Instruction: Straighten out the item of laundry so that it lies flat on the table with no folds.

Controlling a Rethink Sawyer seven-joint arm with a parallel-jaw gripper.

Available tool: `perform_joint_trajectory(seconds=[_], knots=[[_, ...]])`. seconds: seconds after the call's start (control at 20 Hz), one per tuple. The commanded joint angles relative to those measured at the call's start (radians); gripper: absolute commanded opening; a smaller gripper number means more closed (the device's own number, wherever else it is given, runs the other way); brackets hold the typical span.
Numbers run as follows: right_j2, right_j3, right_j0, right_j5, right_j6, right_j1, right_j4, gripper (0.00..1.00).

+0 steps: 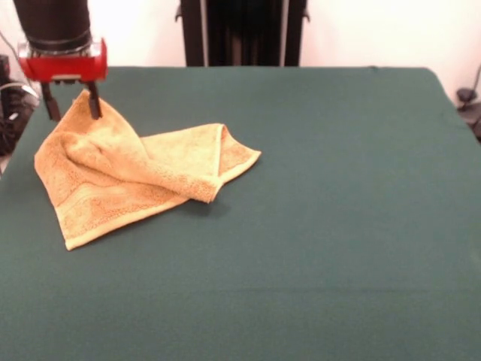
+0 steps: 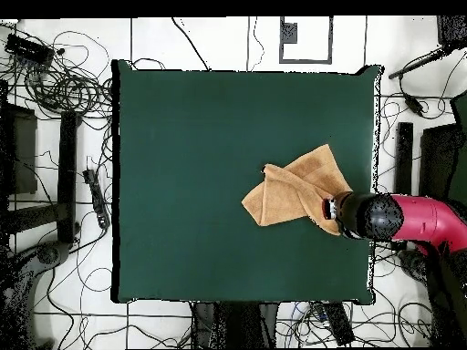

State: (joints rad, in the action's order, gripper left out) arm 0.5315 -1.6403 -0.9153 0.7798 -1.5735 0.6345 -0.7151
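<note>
The golden-orange towel (image 1: 128,177) lies crumpled at the left of the green table (image 1: 338,195) in the front view. One part is folded over toward a corner at the right. Another corner rises in a peak up to my gripper (image 1: 73,107). The two dark fingers stand apart, and the peak sits between them against the right finger (image 1: 94,101). The left finger is clear of the cloth. In the overhead view the towel (image 2: 292,191) lies near the table's right edge (image 2: 369,137), with the gripper (image 2: 333,208) over its lower right corner.
The table's left edge is close to the gripper in the front view. Cables and stands (image 2: 64,137) lie on the floor around the table. The robot's pedestal (image 1: 240,30) stands behind the far edge.
</note>
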Motion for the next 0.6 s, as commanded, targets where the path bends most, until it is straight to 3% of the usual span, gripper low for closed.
perform_joint_trajectory(seconds=[0.05,0.25,0.6], knots=[[0.107,-0.262,0.061,-0.062,-0.038,0.141,0.125,1.00],[0.077,-0.292,0.097,-0.043,-0.053,0.200,0.154,1.00],[0.041,-0.279,0.126,-0.064,-0.059,0.181,0.167,1.00]])
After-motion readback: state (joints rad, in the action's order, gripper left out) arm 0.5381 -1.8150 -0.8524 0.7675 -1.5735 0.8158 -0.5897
